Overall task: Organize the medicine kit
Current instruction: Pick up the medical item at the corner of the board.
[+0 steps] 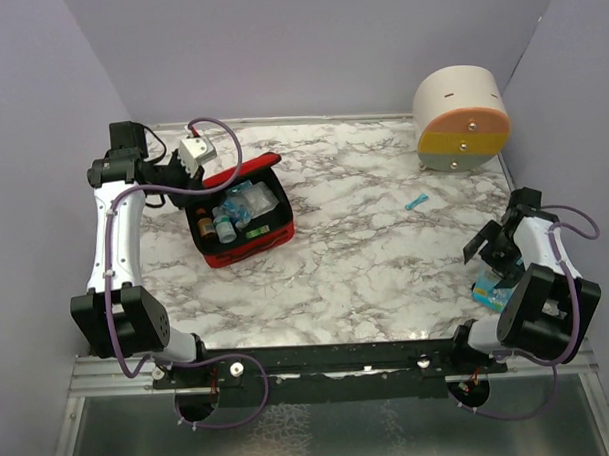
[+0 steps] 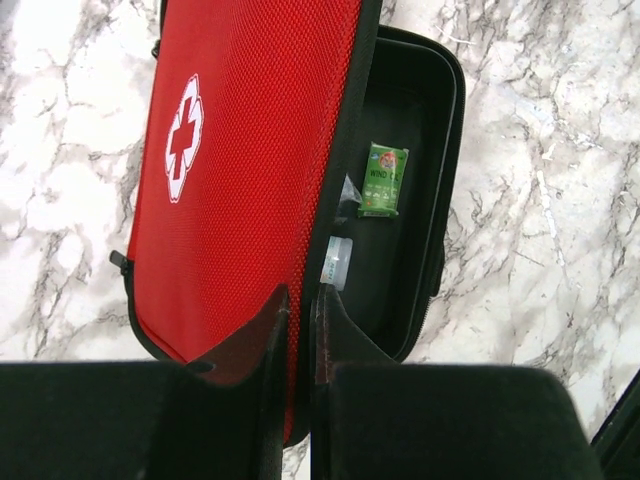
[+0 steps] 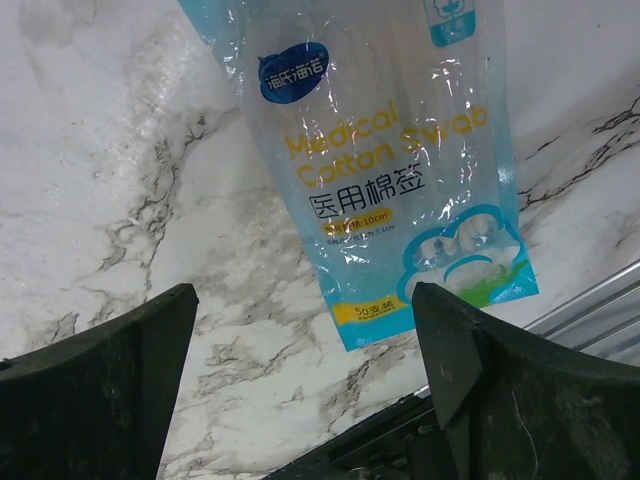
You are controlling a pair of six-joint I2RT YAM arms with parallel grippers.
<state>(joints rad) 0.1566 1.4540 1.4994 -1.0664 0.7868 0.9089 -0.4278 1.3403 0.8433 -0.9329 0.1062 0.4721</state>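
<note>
The red medicine kit point(image 1: 247, 240) lies open at the left of the table, with bottles point(image 1: 224, 227) and clear packs point(image 1: 252, 201) in its black base. My left gripper point(image 1: 204, 169) is shut on the edge of the kit's lid point(image 2: 240, 150) and holds it raised; the white cross point(image 2: 184, 138) faces the left wrist camera. My left gripper point(image 2: 300, 297) pinches the lid rim. A green packet point(image 2: 384, 180) and a small vial point(image 2: 337, 262) show inside. My right gripper point(image 3: 305, 300) is open and empty just above a blue cotton swab bag point(image 3: 385, 170), at the table's right front point(image 1: 492, 295).
A round cream, orange, yellow and grey drawer container point(image 1: 461, 117) stands at the back right. A small blue item point(image 1: 416, 201) lies on the marble right of centre. The table's metal front edge point(image 3: 590, 305) is close beside the swab bag.
</note>
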